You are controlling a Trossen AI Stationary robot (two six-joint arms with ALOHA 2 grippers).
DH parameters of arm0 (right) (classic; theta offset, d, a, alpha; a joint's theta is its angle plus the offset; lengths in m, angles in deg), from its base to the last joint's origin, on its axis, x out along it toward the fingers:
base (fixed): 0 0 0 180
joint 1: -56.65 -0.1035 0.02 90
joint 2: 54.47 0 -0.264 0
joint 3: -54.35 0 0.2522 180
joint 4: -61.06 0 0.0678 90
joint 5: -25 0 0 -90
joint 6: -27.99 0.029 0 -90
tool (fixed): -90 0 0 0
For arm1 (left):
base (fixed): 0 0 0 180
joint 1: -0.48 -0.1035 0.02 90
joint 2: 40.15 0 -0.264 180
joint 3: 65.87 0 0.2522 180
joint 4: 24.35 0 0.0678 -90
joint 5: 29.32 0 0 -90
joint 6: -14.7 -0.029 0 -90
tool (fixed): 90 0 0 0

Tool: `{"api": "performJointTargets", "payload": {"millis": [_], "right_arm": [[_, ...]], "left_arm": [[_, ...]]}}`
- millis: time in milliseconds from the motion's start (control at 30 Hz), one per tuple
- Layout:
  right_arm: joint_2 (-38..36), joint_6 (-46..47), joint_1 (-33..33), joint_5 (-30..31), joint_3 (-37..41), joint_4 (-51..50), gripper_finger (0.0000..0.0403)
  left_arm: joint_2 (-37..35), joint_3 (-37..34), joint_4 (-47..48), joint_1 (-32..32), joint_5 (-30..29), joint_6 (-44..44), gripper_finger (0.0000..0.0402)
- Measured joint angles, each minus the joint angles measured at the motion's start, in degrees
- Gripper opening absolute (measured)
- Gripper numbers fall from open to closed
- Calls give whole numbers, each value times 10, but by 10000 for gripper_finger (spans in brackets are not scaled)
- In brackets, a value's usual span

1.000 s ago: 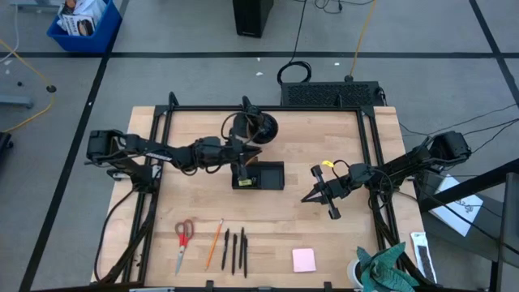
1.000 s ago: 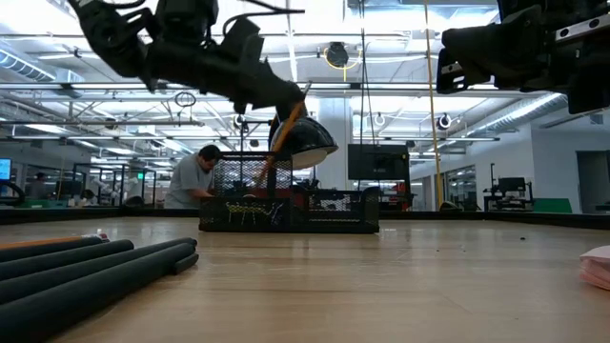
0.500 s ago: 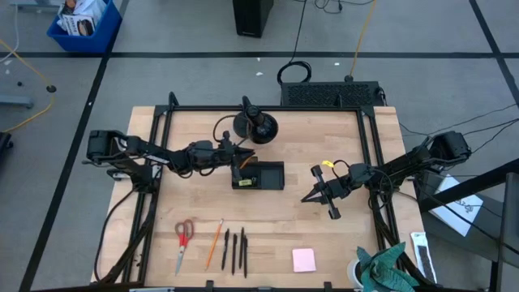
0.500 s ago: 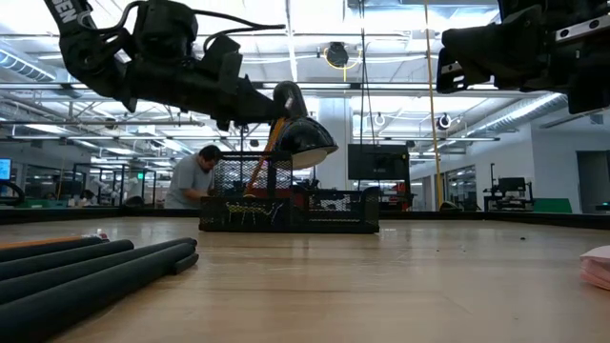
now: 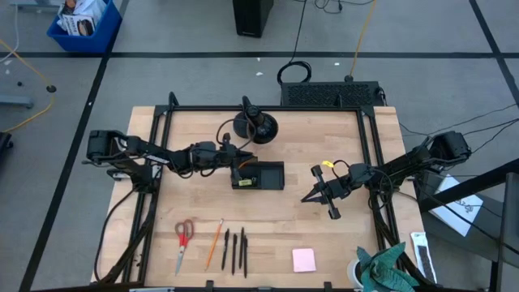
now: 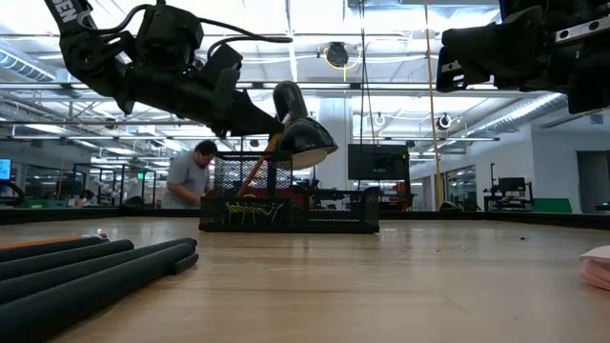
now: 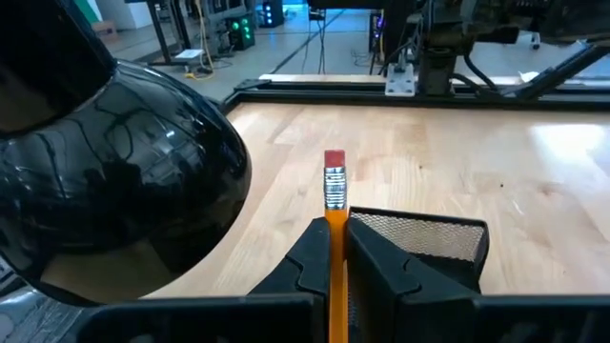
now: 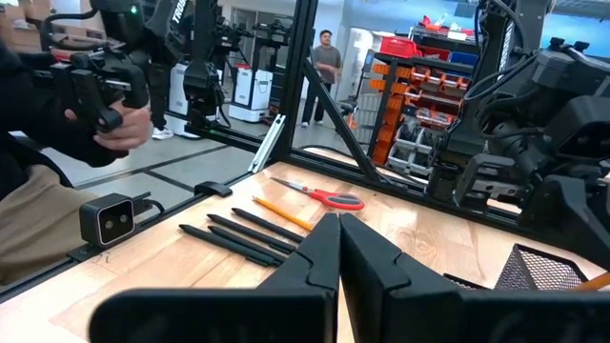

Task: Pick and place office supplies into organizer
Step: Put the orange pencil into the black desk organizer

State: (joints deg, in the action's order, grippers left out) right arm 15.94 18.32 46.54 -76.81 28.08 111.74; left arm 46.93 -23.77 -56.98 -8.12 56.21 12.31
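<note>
Since the earlier frame the left gripper (image 5: 236, 157) has drawn back toward the left side of the table, and the pencil (image 7: 334, 225) pinched in its jaws now slants down over the left end of the organizer (image 5: 259, 175), its eraser end pointing away from the wrist.

Near the front edge, the waiting supplies lie in a row: the scissors (image 5: 183, 238) at the left, then a second pencil (image 5: 215, 242), the four pens (image 5: 234, 250), and the sticky notes (image 5: 304, 259) off to the right.

In the middle of the table, the right gripper (image 5: 306, 198) waits with its fingers pressed together and nothing between them, to the right of the organizer.

Farther back, the black desk lamp sits just behind the organizer and close to the left arm, so it crowds the wrist.

To do this step well, the pencil probably needs to stand more upright, its lower end well inside a mesh compartment before the fingers part. The arm should keep off the lamp, since a knock could tip the pencil out.
</note>
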Motion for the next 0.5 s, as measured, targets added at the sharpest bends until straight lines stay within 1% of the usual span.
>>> {"api": "performJointTargets", "payload": {"millis": [500], "right_arm": [[0, 0, 0, 0, 0, 0, 0]], "left_arm": [[0, 1, 30, 0, 2, -17, 26]]}}
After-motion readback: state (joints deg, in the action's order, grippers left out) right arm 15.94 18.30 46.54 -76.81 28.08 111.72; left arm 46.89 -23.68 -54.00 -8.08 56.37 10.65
